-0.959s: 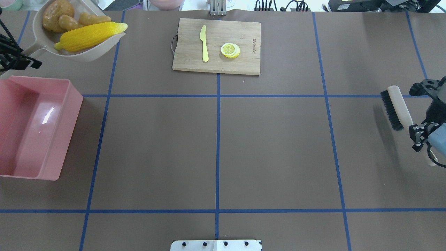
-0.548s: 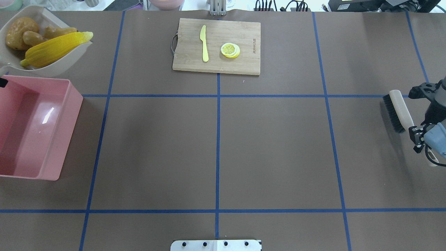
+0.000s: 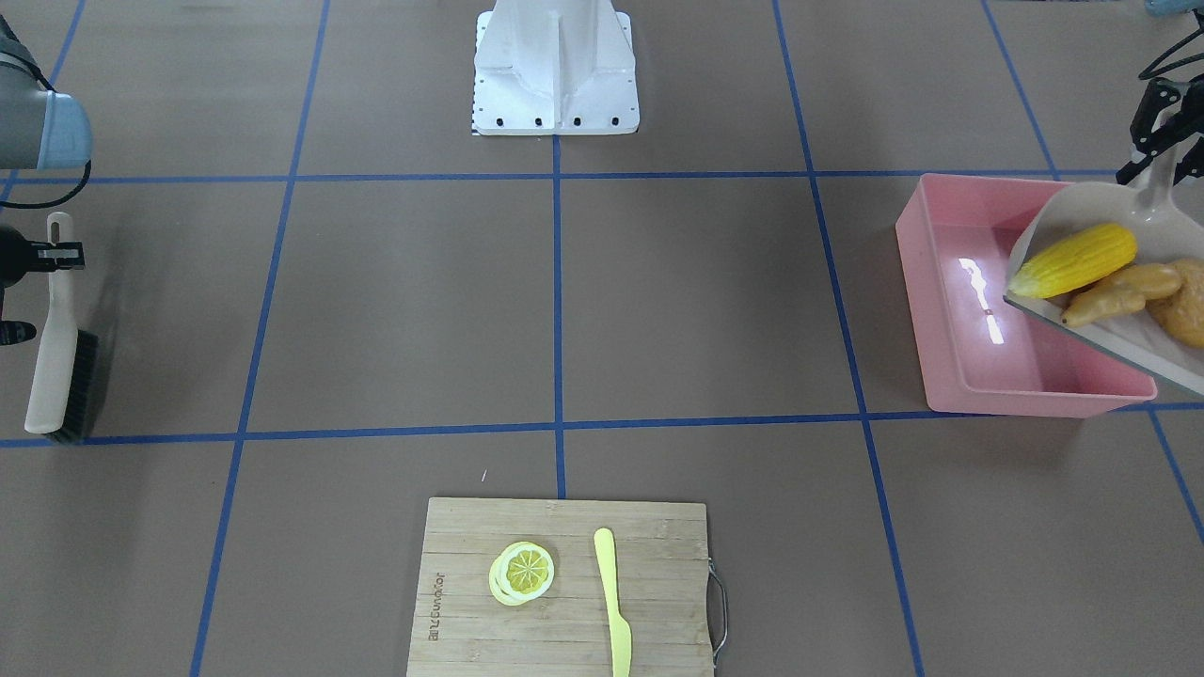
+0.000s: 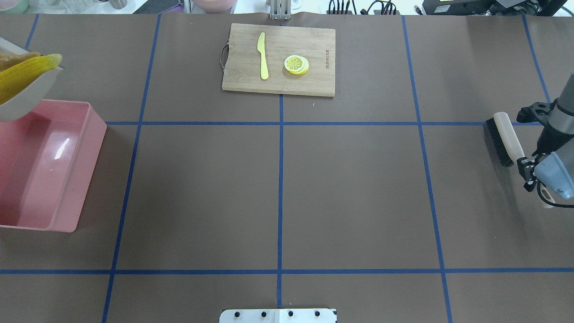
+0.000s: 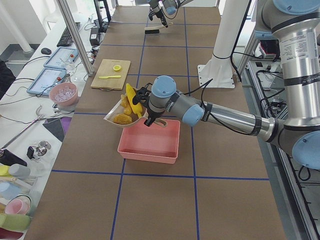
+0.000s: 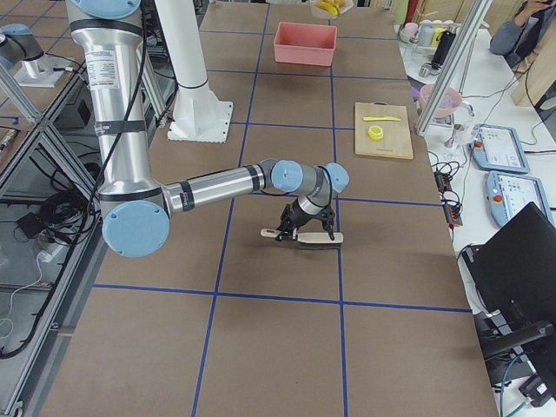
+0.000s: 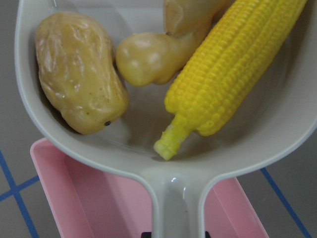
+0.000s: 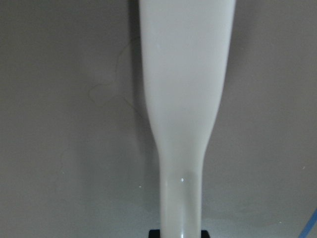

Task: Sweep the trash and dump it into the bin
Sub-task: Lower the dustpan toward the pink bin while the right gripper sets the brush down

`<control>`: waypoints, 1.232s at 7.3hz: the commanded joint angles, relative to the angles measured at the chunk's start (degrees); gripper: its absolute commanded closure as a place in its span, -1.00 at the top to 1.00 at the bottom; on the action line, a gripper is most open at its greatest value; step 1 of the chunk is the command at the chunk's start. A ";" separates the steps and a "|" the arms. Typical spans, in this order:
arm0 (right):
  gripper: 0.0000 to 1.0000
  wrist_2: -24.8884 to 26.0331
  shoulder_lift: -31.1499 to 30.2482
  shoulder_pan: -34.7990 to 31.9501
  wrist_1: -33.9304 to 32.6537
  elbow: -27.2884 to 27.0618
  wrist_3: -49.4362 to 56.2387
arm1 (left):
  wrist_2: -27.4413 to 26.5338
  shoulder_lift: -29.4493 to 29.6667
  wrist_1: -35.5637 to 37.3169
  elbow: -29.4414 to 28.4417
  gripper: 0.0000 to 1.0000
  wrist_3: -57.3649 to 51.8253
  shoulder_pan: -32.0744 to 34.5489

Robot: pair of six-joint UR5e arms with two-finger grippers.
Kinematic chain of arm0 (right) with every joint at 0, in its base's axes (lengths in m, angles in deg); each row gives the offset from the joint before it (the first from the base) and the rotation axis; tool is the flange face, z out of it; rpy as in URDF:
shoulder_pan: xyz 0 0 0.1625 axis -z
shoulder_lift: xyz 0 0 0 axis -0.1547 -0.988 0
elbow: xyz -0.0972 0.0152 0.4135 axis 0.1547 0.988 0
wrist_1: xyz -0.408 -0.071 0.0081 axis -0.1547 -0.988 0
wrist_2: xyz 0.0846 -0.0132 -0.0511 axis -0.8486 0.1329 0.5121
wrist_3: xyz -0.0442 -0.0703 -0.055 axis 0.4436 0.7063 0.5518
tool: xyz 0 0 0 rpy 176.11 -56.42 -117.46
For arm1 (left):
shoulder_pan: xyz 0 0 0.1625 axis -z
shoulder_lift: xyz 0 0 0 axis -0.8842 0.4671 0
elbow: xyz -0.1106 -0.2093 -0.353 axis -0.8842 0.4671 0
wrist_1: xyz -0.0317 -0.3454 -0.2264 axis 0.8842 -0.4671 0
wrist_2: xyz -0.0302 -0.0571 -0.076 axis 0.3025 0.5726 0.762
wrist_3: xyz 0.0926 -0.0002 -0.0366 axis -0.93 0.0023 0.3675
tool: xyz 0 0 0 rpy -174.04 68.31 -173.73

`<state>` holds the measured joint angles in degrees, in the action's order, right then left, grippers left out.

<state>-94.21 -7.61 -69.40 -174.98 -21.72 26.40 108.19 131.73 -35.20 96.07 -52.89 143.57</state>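
The left gripper (image 3: 1164,167) clenched the dustpan (image 7: 99,158) handle. The corn cob (image 7: 233,69), potato (image 7: 79,74) and ginger root (image 7: 153,57) lay in it, above the bin (image 3: 950,310) edge and mostly outside. It probably needed centring over the bin before a slow tip. Far across the table, the right gripper (image 4: 524,163) grasped the brush (image 4: 506,134).

I am looking at a glossy pink bin (image 3: 978,367) with a white glare streak on its floor. The dustpan (image 7: 267,144) is showing a pale beige-grey. In it, the corn cob (image 7: 233,74) is glowing bright yellow with neat rows of kernels, the potato (image 7: 79,74) is shining a mottled golden brown, and the ginger root (image 7: 148,57) is reading smooth tan. The table (image 4: 350,193) is wearing flat brown crossed by a grid of blue tape lines (image 4: 280,179). I am picking out a light wooden cutting board (image 4: 309,40) with straight grain, a pale yellow knife (image 4: 263,56), a yellow lemon slice (image 4: 296,64) with spoked segments, and a brush (image 3: 56,348) with a cream handle and black bristles.
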 commanded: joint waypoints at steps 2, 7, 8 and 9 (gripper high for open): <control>-1.00 -0.20 2.40 0.12 0.00 2.50 -0.32 | -0.02 -10.77 0.96 6.07 -1.00 -0.27 1.90; 1.00 -0.20 2.49 0.29 0.09 2.95 0.03 | -2.67 -19.93 3.34 10.74 -1.00 -0.53 0.94; 1.00 -0.12 2.49 0.29 0.09 2.60 0.12 | -2.67 -20.02 8.04 13.10 -1.00 -0.53 -0.89; 1.00 0.06 2.49 -0.84 0.09 1.90 0.21 | -2.67 -20.37 10.70 13.55 -1.00 -0.62 -1.78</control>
<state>-94.31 -5.12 -69.36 -174.90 -19.15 26.48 105.54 111.86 -28.16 108.42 -53.45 143.11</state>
